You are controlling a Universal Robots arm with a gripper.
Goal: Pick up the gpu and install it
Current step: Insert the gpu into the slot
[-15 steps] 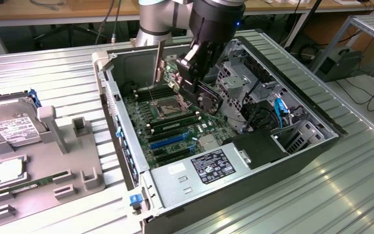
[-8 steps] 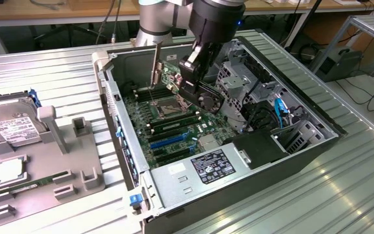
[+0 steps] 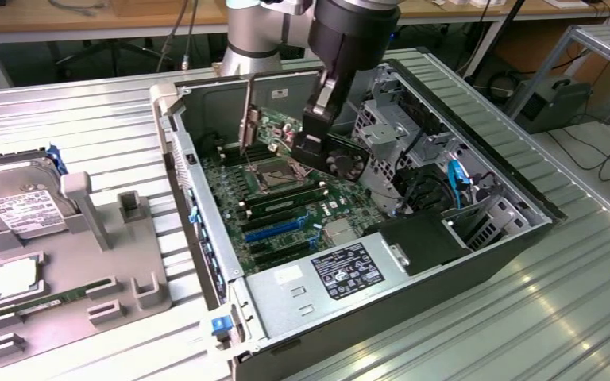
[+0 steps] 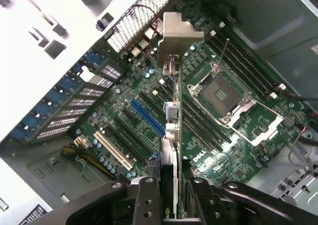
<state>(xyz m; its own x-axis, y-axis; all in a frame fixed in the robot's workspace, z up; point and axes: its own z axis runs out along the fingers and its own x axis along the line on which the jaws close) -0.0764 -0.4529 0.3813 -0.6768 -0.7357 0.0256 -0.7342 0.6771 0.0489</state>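
The gpu (image 3: pixel 276 131) hangs edge-down inside the open computer case (image 3: pixel 517 238), above the green motherboard (image 3: pixel 283 206). Its long silver bracket (image 3: pixel 249 119) faces the case's rear wall. My gripper (image 3: pixel 310 147) is shut on the card's other end. In the wrist view the gpu (image 4: pixel 171 135) runs edge-on away from my black fingers (image 4: pixel 146 200), and its bracket (image 4: pixel 180 31) ends in a bent tab near the perforated rear panel. It hovers over the expansion slots beside the blue slot (image 4: pixel 146 118), clear of the board.
A CPU socket (image 4: pixel 223 93) with its metal frame lies beside the card. The drive cage (image 3: pixel 390 127), blue cables (image 3: pixel 456 178) and power supply (image 3: pixel 321 282) crowd the case. On the exterior view's left, a grey fixture (image 3: pixel 125 262) holds a hard drive (image 3: pixel 13 202) and a memory stick (image 3: pixel 56 298).
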